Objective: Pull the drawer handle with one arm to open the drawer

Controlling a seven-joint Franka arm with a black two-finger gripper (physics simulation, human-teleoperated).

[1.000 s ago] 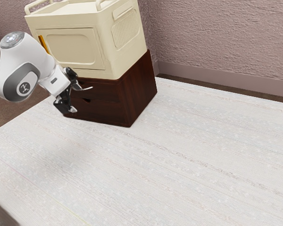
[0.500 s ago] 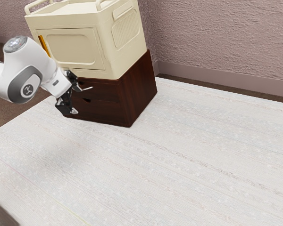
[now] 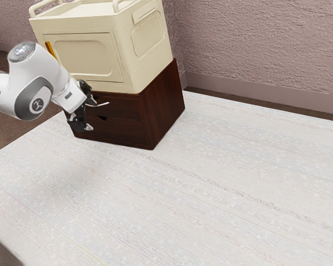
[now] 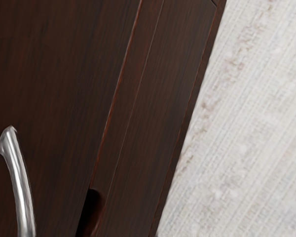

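Drawer looks shut in the brown box, by the worktop's far corner. The gripper is wide open, holding nothing, likely so the handle can fit inside.

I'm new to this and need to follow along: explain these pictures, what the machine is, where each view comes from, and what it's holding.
The machine is a white robot arm tipped with a black two-finger claw, drawn by a simulator. The exterior view comes from a camera at the arm's side; the wrist view comes from one on its hand, looking closely at dark wood and a curved silver handle.

On the pale table stands a dark brown drawer cabinet, with a cream box on top. The claw is open in front of the cabinet, near the handle, and grips nothing. Its job is to pull that handle and open the drawer.
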